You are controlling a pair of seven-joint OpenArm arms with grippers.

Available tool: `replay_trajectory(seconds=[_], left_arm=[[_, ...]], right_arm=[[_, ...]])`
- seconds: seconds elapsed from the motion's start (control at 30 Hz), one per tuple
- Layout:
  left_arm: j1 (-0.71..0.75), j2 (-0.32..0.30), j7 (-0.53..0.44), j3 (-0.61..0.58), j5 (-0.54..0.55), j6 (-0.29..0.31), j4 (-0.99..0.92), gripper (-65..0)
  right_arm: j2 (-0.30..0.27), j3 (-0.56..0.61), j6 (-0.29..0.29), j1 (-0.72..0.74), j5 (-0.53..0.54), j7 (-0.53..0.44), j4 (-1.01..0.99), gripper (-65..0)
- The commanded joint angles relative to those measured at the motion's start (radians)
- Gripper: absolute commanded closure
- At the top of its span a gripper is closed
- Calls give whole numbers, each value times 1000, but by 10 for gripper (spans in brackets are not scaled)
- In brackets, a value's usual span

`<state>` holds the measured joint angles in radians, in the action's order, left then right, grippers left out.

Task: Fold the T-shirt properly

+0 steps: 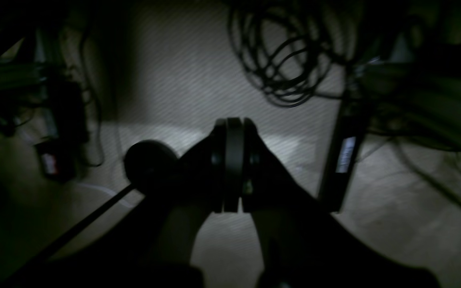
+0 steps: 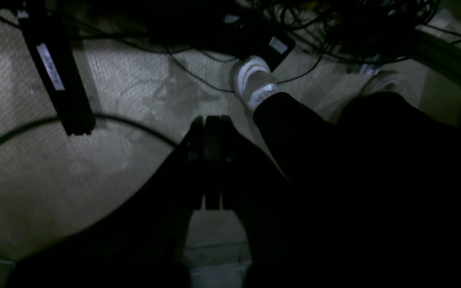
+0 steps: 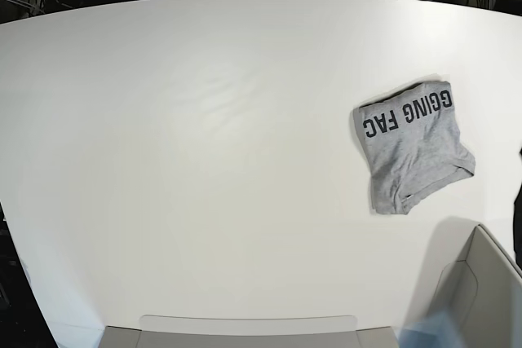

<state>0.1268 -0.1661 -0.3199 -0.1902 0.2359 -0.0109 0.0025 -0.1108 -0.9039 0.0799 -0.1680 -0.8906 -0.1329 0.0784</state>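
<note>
Both grippers are pressed fully closed and carry nothing. The left gripper (image 1: 233, 164) hangs with its fingers together over pale carpet (image 1: 182, 72), a tangle of cables (image 1: 282, 56) beyond it. The right gripper (image 2: 211, 164) is closed the same way and points down at the floor too, with a black bar (image 2: 56, 68) lying on the carpet off to one side. Close beside that right gripper is somebody's leg in dark trousers (image 2: 374, 160), ending in a white shoe (image 2: 256, 82) (a person standing near the rig, I'd say).

Neither arm shows in the base view, so I take them to be held off the table's edge, just above table height, well clear of the work.

The T-shirt (image 3: 412, 146) sits on the white table (image 3: 204, 160), toward the side where the right arm belongs. It is already a compact grey bundle, dark lettering upward along its far edge, a sleeve hem peeking out at the near corner. A grey box (image 3: 481, 291) stands just past the table's near corner. The fold looks finished, if slightly skewed.
</note>
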Motion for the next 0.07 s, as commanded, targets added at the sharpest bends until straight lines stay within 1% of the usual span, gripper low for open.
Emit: replay_trajectory(seconds=[0.0,0.03], left_arm=[[9,-8,-9,-1,3,-5,-2,0],[9,-6,-9,-1,3,-5,-2,0]], right_arm=[[-8,-1,7,6,0,-6,5,0],[-8,-1,7,9,0,-6,5,0]])
